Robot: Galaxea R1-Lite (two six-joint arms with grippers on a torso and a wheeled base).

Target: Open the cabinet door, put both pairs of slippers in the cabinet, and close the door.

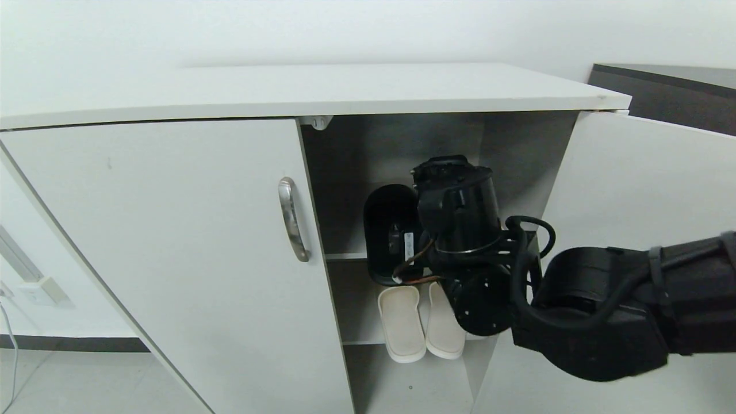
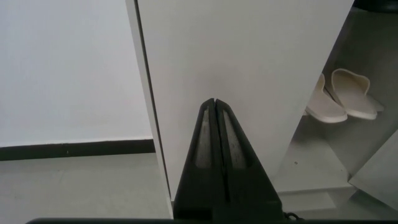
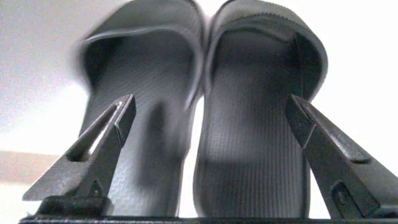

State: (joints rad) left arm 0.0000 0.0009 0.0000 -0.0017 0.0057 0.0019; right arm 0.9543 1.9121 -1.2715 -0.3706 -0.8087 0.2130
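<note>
Black slippers (image 3: 249, 124) before right jaws, apart | left jaws together facing closed door (image 2: 249, 50) | white slippers (image 1: 420, 322) shelved below

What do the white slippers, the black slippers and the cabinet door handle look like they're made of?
White slippers: likely soft moulded foam or rubber, matte, each looking like one seamless piece. Black slippers: seemingly the same kind, matte, with a fine ribbed texture. Handle: probably brushed metal, given its silvery sheen.

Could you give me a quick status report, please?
Left tool shut, outside by the closed left door. Right tool open around black slippers at the upper shelf. White slippers on the shelf below. Right door open.
</note>
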